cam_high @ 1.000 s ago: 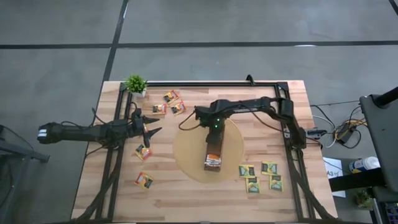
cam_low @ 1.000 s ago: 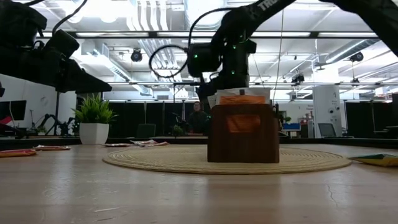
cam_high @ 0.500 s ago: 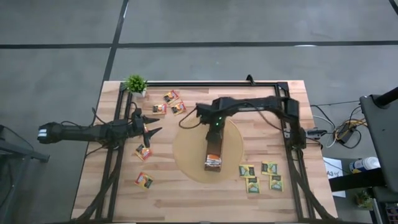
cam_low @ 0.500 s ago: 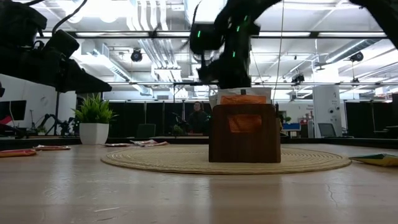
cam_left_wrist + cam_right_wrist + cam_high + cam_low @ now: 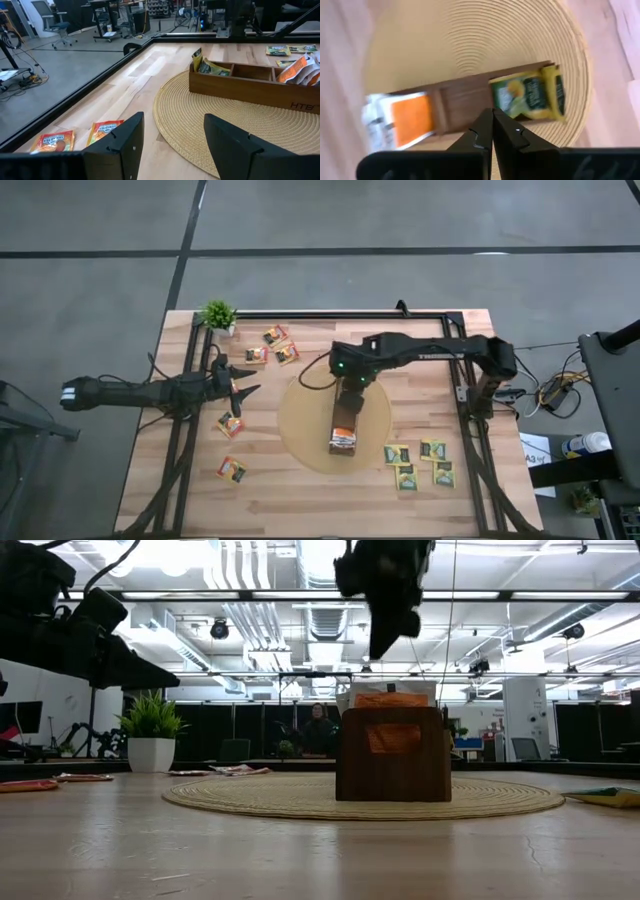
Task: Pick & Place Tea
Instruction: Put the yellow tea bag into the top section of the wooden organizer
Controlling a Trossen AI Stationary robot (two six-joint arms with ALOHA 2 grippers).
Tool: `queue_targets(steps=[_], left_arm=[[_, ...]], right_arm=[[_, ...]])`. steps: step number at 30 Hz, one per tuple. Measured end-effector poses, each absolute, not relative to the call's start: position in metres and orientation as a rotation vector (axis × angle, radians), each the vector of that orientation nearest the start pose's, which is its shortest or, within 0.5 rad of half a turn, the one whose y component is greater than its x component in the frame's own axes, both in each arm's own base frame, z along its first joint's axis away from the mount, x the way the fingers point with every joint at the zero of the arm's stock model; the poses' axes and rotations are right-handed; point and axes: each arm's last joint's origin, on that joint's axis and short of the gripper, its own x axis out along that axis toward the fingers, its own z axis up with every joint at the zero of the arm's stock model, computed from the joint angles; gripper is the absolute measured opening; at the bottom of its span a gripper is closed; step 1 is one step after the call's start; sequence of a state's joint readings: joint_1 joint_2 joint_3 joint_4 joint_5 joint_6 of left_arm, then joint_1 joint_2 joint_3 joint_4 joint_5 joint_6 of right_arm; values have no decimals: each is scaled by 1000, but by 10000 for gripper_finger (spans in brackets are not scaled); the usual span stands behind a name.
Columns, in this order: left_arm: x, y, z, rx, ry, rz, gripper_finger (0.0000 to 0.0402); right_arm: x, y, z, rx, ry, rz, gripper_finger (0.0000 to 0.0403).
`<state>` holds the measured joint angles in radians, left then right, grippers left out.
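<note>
A long brown box (image 5: 344, 425) lies on a round woven mat (image 5: 300, 420). The box holds two green-and-yellow sachets (image 5: 530, 97) in one end compartment and orange sachets (image 5: 407, 117) in the other. My right gripper (image 5: 352, 383) is shut and empty, pointing down high above the box's far end; it also shows in the low view (image 5: 385, 635). Loose orange sachets (image 5: 275, 336) (image 5: 230, 424) lie flat on the table left of the mat. Green-and-yellow sachets (image 5: 420, 462) lie flat at the near right. My left gripper (image 5: 249, 382) waits open and empty at the left, above the table.
A small potted plant (image 5: 218, 315) stands at the far left corner. A black frame rail (image 5: 330, 314) runs around the table top. In the left wrist view two orange sachets (image 5: 52, 141) (image 5: 105, 131) lie ahead of the open fingers, near the mat's edge (image 5: 170, 115).
My right gripper has risen straight up from just above the box's far end to well clear of it, and its arm has drawn back toward the table's right edge. The box and the sachets have stayed in place.
</note>
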<state>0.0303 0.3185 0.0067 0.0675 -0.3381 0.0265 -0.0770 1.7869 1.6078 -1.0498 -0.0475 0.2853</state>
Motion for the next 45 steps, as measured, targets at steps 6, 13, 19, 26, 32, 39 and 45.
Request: queue_targets(steps=[6, 13, 19, 26, 32, 39, 45], left_arm=[[113, 13, 145, 64, 248, 363, 202], [113, 13, 145, 64, 248, 363, 202], [113, 13, 145, 64, 248, 363, 202], [113, 13, 145, 64, 248, 363, 202], [113, 13, 145, 64, 248, 363, 202], [113, 13, 145, 64, 248, 363, 202], [113, 13, 145, 64, 248, 363, 202]], right_arm=[[345, -1, 298, 334, 1244, -180, 8], [321, 39, 299, 359, 1412, -214, 8], [300, 75, 298, 435, 1405, -336, 8], [262, 101, 295, 577, 1277, -618, 9], [235, 119, 280, 670, 1167, -673, 9], [213, 130, 256, 785, 1089, -719, 9], [199, 143, 245, 875, 1072, -764, 9]])
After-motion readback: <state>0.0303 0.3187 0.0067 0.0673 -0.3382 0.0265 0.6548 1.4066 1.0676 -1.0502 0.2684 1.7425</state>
